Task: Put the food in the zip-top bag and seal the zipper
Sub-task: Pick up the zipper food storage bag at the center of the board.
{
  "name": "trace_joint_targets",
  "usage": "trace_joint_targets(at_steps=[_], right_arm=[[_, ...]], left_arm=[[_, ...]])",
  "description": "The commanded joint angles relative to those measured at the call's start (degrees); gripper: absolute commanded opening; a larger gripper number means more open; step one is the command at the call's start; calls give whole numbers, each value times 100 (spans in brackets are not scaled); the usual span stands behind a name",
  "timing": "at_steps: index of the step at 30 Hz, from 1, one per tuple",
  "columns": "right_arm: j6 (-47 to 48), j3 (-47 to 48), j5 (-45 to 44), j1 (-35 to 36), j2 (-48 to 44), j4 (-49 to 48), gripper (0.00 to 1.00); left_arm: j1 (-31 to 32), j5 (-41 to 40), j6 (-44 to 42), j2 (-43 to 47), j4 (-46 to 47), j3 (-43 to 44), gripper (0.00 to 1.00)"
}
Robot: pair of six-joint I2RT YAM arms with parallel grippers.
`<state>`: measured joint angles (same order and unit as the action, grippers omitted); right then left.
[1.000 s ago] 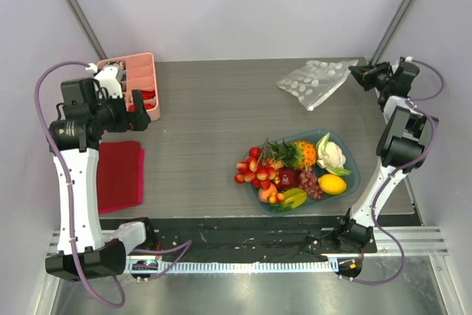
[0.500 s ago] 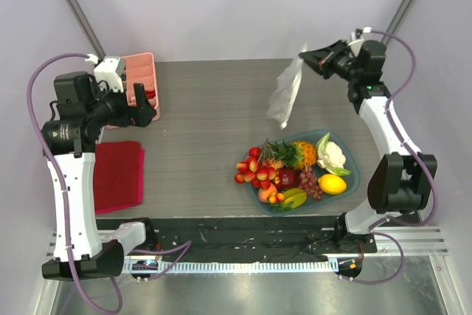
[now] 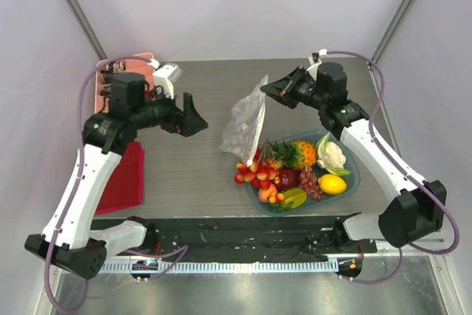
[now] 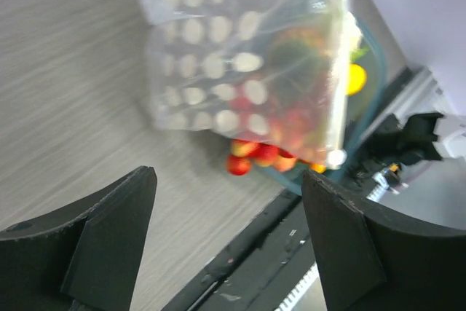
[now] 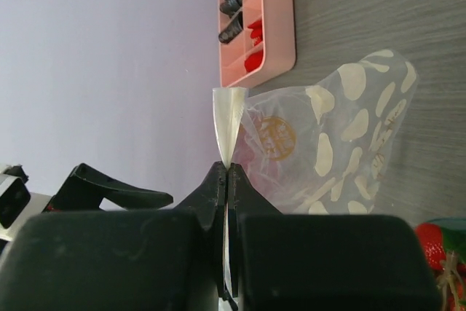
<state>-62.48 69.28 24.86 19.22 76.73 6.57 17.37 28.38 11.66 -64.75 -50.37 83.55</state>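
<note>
The clear dotted zip-top bag (image 3: 244, 122) hangs in the air left of the teal plate (image 3: 353, 180). My right gripper (image 3: 270, 91) is shut on its upper corner. In the right wrist view the jaws (image 5: 227, 170) pinch a whitish strip (image 5: 228, 118) of the bag (image 5: 342, 143); I cannot tell if it is the zipper. The food (image 3: 289, 170) lies heaped on the plate, with red berries spilling over its left rim. My left gripper (image 3: 195, 115) is open, just left of the bag, nothing between its fingers. It faces the bag (image 4: 240, 56), with berries (image 4: 251, 155) behind.
A pink compartment tray (image 3: 145, 60) sits at the back left, largely behind my left arm, and shows in the right wrist view (image 5: 259, 20). A red cloth (image 3: 119, 176) lies at the left edge. Black rail (image 3: 251, 232) runs along the near edge.
My right gripper carried the bag from the back right corner to the middle, above the plate's left side. My left arm swung right from the pink tray toward the bag.
</note>
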Motion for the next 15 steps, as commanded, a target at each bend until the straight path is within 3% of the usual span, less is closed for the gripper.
trace_joint_targets(at_steps=[1, 8, 15], right_arm=[[463, 42, -543, 528, -97, 213, 1], [825, 51, -763, 1092, 96, 187, 1], [851, 148, -851, 1320, 316, 108, 1]], left_arm=[[601, 62, 714, -256, 1037, -418, 82], [1462, -175, 1074, -451, 1889, -1050, 77], [1559, -439, 1347, -626, 2382, -1262, 70]])
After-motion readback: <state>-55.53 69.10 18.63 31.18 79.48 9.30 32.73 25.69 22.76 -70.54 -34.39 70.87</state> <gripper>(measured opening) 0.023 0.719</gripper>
